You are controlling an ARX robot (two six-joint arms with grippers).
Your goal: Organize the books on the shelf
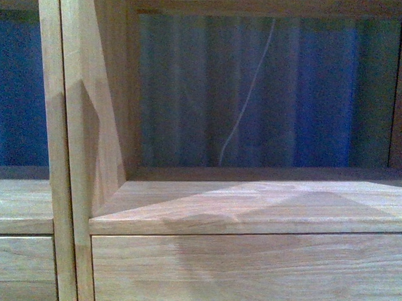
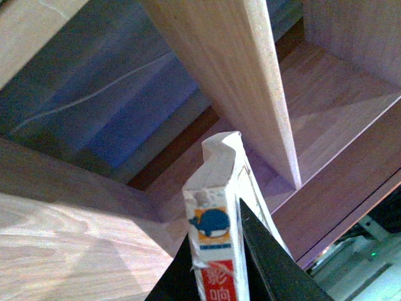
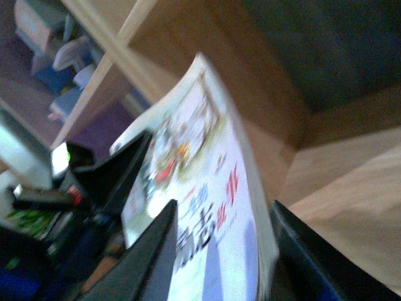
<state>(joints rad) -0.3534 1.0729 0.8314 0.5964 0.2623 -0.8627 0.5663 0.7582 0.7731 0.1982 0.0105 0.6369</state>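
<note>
The book (image 2: 212,226) is a thin white paperback with a blue whale mark and a red label on its spine. My left gripper (image 2: 216,263) is shut on it and holds it spine-up just in front of a cubby of the pale wood shelf (image 2: 238,69). In the right wrist view the book's cover (image 3: 188,144), with its colourful picture and red and dark text, lies between the spread jaws of my right gripper (image 3: 224,213), which is open. The left gripper's black fingers (image 3: 119,175) clamp the book's far edge there. Only a small black piece of a gripper shows in the front view, at the top left corner.
The front view shows one backless cubby with its floor board (image 1: 252,205), an upright divider (image 1: 75,153) and a drawer front (image 1: 249,271) below. A blue backdrop (image 1: 308,95) and a thin white cable (image 1: 246,92) hang behind it. Blurred clutter (image 3: 56,56) lies beyond the shelf's side.
</note>
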